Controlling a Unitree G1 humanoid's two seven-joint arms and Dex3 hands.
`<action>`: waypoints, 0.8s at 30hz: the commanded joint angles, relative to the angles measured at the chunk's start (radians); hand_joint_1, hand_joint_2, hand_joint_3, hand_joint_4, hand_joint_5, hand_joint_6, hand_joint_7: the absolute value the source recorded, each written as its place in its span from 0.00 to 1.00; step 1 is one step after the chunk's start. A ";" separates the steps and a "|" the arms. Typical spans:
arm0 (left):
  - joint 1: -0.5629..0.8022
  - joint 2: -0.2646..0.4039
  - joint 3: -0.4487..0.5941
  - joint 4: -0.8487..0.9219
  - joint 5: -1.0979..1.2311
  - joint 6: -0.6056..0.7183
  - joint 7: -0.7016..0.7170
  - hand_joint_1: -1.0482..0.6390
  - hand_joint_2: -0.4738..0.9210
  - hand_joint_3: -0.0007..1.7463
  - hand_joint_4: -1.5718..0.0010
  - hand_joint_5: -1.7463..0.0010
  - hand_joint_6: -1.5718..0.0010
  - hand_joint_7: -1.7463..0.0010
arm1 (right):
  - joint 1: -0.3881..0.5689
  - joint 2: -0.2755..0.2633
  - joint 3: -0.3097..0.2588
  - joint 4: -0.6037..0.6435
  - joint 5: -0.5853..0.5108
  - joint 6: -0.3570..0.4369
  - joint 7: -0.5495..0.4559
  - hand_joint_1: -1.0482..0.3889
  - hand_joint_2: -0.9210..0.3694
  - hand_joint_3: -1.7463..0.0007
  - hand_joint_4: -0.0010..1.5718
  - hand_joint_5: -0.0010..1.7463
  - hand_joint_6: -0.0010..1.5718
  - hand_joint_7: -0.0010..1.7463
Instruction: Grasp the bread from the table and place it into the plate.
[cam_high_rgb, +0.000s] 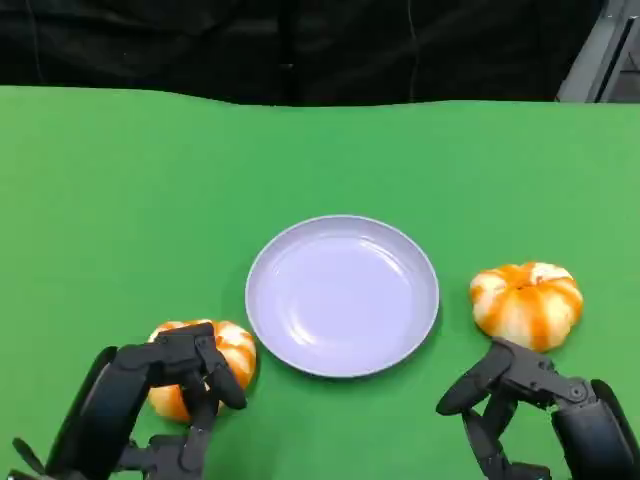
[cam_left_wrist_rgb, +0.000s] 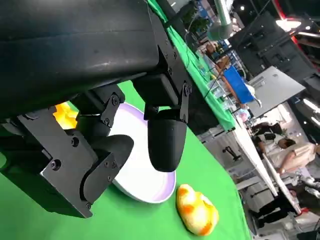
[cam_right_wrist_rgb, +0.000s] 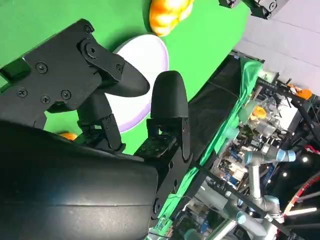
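Two orange-and-white pumpkin-shaped breads lie on the green table, one on each side of a pale lilac plate (cam_high_rgb: 342, 295). The left bread (cam_high_rgb: 225, 352) sits partly under my left hand (cam_high_rgb: 165, 390), whose fingers are curled nearly shut over its top and near side; I cannot tell if they touch it. In the left wrist view a bit of that bread (cam_left_wrist_rgb: 65, 116) shows behind the fingers (cam_left_wrist_rgb: 162, 140), with the plate (cam_left_wrist_rgb: 135, 175) beyond. The right bread (cam_high_rgb: 527, 303) lies just beyond my right hand (cam_high_rgb: 515, 390), whose fingers are curled nearly shut and hold nothing.
The green table (cam_high_rgb: 120, 200) runs wide behind and beside the plate, ending at a black curtain (cam_high_rgb: 300, 45). The left wrist view shows the right bread (cam_left_wrist_rgb: 196, 210) past the plate. The right wrist view shows the plate (cam_right_wrist_rgb: 145, 60) and the left bread (cam_right_wrist_rgb: 169, 12).
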 joint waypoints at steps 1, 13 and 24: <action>-0.007 0.016 0.011 0.006 0.006 -0.011 0.011 0.66 0.55 0.84 0.42 0.09 0.43 0.26 | -0.001 -0.008 -0.001 -0.005 0.002 0.006 0.002 0.64 0.37 0.34 0.50 0.93 0.46 0.70; -0.009 0.055 0.060 0.011 0.270 -0.077 0.177 0.51 0.90 0.17 0.79 0.55 0.64 0.92 | 0.010 0.001 0.010 -0.016 -0.007 0.008 -0.005 0.63 0.38 0.33 0.50 0.93 0.46 0.70; 0.003 0.155 0.037 -0.109 0.567 0.159 0.158 0.31 0.99 0.02 0.98 0.71 0.89 1.00 | 0.047 0.023 0.042 -0.053 -0.030 0.021 -0.022 0.65 0.38 0.32 0.51 0.92 0.47 0.70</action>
